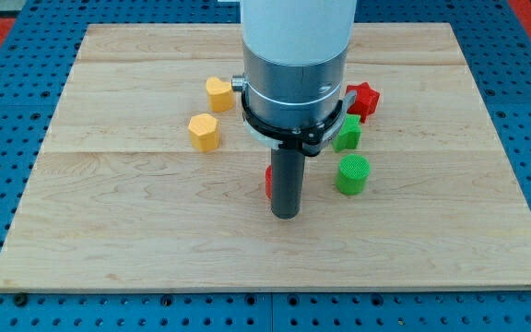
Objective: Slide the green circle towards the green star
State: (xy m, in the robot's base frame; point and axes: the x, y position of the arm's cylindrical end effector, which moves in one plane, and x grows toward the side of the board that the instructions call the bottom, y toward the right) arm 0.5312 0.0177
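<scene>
The green circle (352, 174) sits on the wooden board right of centre. The green star (347, 135) lies just above it, partly hidden by the arm's body. My tip (286, 215) rests on the board to the left of the green circle and slightly below it, a short gap apart. A red block (268, 181) shows as a sliver right behind the rod's left side; its shape is hidden.
A red star-like block (364, 99) lies above the green star. Two yellow blocks lie at the upper left of the arm, one (218, 93) higher and one (204, 132) lower. The wooden board (109, 231) lies on a blue pegboard.
</scene>
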